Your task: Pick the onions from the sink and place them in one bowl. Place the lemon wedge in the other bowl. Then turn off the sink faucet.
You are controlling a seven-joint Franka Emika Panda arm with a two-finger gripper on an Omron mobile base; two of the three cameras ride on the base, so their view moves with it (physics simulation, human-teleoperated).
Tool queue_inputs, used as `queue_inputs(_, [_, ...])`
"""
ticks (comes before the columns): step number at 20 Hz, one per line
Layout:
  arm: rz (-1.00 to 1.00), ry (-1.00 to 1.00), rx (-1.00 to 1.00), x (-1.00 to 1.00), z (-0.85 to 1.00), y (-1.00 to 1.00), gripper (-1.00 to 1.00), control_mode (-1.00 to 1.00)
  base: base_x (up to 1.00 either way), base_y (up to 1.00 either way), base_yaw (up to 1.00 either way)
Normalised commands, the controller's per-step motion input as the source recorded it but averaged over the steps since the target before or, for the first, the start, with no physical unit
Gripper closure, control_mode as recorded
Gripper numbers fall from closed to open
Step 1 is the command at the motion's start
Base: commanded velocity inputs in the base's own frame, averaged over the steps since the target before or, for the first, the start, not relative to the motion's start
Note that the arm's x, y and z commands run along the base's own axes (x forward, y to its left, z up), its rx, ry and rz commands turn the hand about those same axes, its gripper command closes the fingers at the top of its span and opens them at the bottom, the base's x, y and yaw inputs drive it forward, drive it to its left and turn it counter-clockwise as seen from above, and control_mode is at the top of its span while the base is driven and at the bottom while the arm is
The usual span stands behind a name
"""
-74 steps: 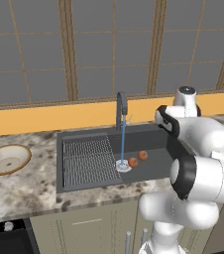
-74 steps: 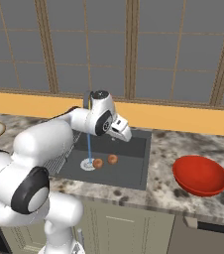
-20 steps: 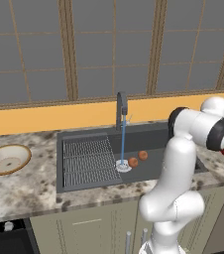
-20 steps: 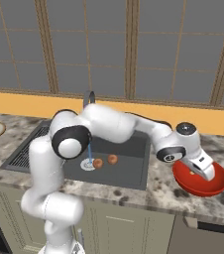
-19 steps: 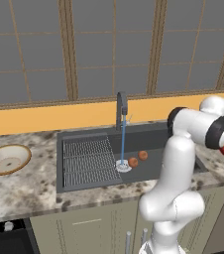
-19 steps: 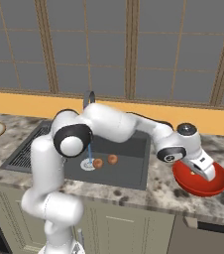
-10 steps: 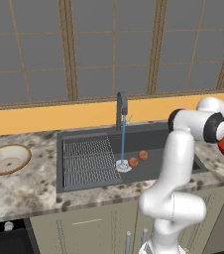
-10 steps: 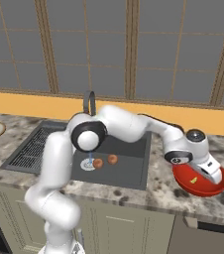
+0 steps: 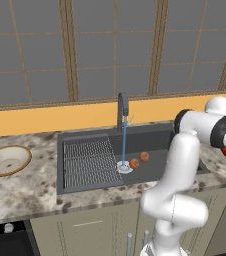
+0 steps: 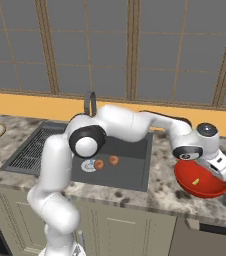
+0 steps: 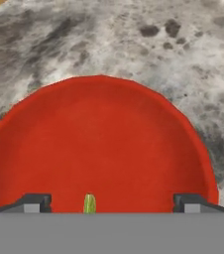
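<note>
Running water pours from the sink faucet (image 9: 123,106) beside two onions (image 9: 139,160) in the sink (image 9: 85,175). Right base view: arm stretched far right, wrist bent down over the red bowl (image 10: 185,180). Hand view: gripper (image 11: 112,200) spread wide, lemon wedge (image 11: 89,203) between the fingertips inside the bowl; retreating low could clip the rim.

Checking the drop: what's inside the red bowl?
The lemon wedge lies in the red bowl. The end effector, open above it, covers the far right part.
</note>
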Motion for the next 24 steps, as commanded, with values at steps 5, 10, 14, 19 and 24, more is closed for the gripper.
queue_inputs(5, [0.00,0.02,-0.01,-0.07,0.37,0.76,-1.00,-1.00,0.00,0.00,0.00])
queue_inputs(10, [0.00,0.05,0.00,0.00,0.20,0.81,-1.00,-1.00,0.00,0.00,0.00])
queue_inputs(14, [0.00,0.13,0.00,0.00,0.22,0.74,-1.00,-1.00,0.00,0.00,0.00])
queue_inputs(19, [0.00,0.15,0.00,0.00,0.19,0.68,-1.00,-1.00,0.00,0.00,0.00])
queue_inputs(24, [0.04,0.10,0.00,0.00,0.08,0.57,-1.00,-1.00,0.00,0.00,0.00])
